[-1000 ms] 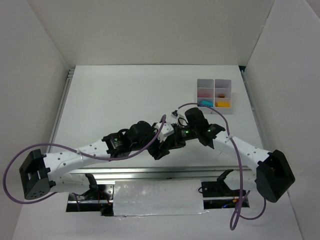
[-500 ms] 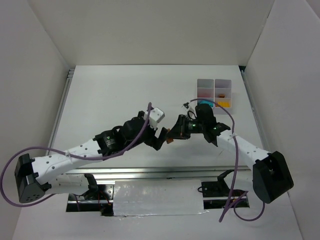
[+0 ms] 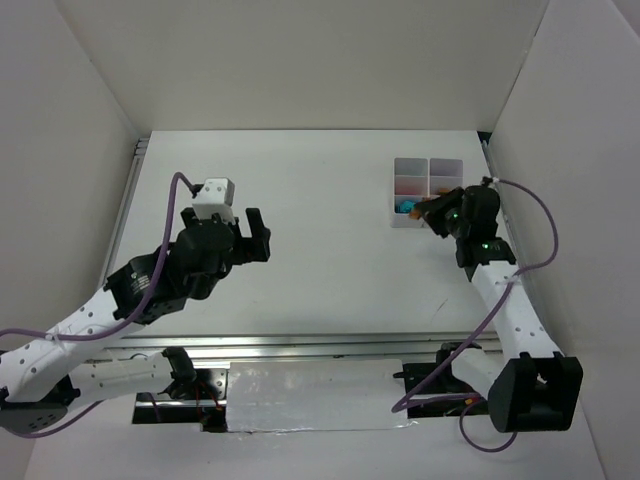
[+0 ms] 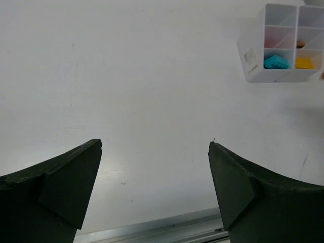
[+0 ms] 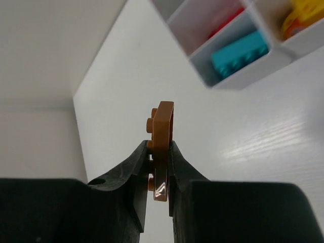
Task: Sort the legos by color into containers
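1. Sticking up out of the right pincer (image 5: 158,152) is one small brown-orange brick (image 5: 163,119). The pincer is squeezed shut on it. The brick stands on its thin edge, and its little bumps face left in the right wrist view.
2. The brick is up in the air and is not in any box yet. It is near the tray (image 5: 238,78), at the end closest to the arms.
3. The tray is white and has little square boxes, two in each row. It sits at the far right part of the table (image 3: 320,180), close to the right wall (image 3: 560,120).
4. The near left box holds a blue-green brick (image 5: 239,53). The box right beside it holds a yellow brick (image 4: 305,63). The box behind the blue-green one has a red brick (image 5: 225,23) in it. A tiny orange bit shows in the box behind the yellow one, but it is too small to tell what it is.
5. From above, the tip of the right pincer covers the near right box. I cannot tell if it touches the tray.
6. The left pincer (image 4: 154,147) is spread wide open and has nothing in it. It hangs over the left part of the table, well apart from the tray, and it points toward the back of the table.
7. A purple cord (image 3: 530,215) loops out from the right arm, and another one loops from the left arm.
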You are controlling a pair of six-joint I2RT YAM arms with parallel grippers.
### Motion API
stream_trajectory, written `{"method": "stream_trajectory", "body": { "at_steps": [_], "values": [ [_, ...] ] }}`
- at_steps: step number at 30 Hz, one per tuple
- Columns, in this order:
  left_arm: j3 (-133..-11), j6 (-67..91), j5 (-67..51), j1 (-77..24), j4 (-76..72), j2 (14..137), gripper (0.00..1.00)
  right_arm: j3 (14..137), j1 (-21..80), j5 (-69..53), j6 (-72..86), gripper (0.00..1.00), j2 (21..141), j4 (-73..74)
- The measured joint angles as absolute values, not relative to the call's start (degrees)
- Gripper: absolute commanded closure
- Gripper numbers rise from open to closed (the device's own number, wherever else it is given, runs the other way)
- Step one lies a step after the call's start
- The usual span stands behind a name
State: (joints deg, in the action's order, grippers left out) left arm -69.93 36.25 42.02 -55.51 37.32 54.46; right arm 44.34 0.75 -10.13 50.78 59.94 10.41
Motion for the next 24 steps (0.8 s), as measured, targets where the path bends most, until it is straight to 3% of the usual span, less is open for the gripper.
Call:
{"method": "stream_trajectory", "body": {
  "at_steps": [6,12,24],
  "values": [
    [-68.3,40.0,44.9,-55.5,48.6,53.4,0.01,54.3,-5.1,0.9,52.1,1.0,62.9,14.2],
    [-64.2,44.5,49.3,-53.5,56.1,52.2,0.0,55.9,-9.7,2.9,52.2,1.0,66.8,15.4],
    [-62.5,42.0,40.5,-25.4,51.2,53.8,0.01,56.0,-13.5,2.3,52.7,1.0,69.1,15.6]
  ]
}}
